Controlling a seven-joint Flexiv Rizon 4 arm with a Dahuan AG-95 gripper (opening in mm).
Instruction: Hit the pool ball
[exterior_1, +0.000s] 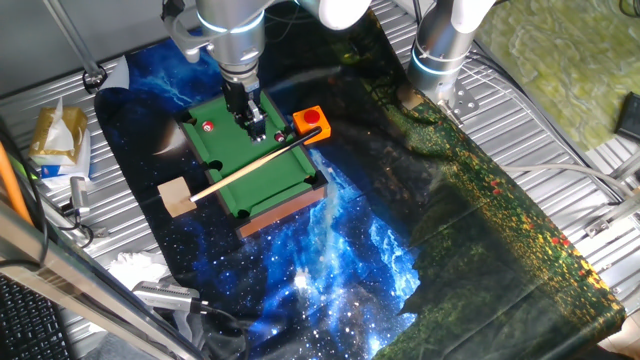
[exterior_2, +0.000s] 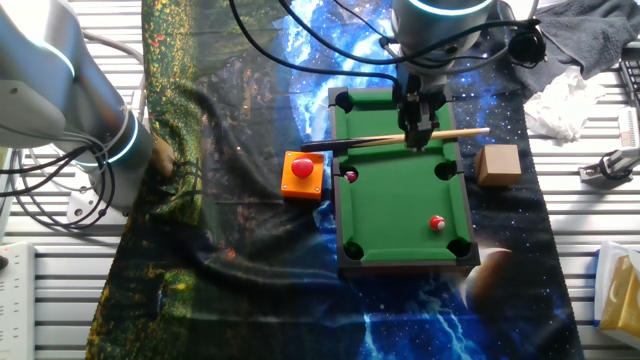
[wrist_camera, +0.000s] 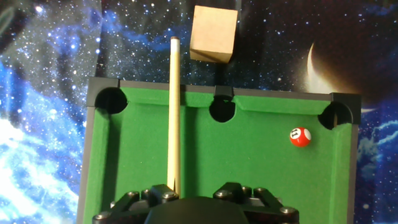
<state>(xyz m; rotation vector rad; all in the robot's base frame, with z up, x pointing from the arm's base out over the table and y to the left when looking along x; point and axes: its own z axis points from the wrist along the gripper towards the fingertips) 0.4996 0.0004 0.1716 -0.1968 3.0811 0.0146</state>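
The pool ball (wrist_camera: 300, 136) is small, bright red with a white spot. It lies on the felt of the miniature green table (wrist_camera: 249, 162) near a corner pocket, and also shows in one fixed view (exterior_1: 208, 127) and the other fixed view (exterior_2: 437, 223). A wooden cue (wrist_camera: 174, 112) lies across the table (exterior_2: 400, 200), its far end beside a wooden block (wrist_camera: 214, 34). My gripper (wrist_camera: 198, 186) hangs over the cue (exterior_2: 380, 143) with its jaws apart. The cue runs close by the left finger (wrist_camera: 163, 194). The ball is well off to the right of the gripper (exterior_2: 417, 130).
A red button on an orange box (exterior_2: 302, 172) stands beside the table's long side. A darker maroon ball (exterior_2: 351, 175) sits at the side pocket near it. A second robot arm's base (exterior_2: 110, 140) stands on the slatted bench beside the cloth, with clutter at the bench edges.
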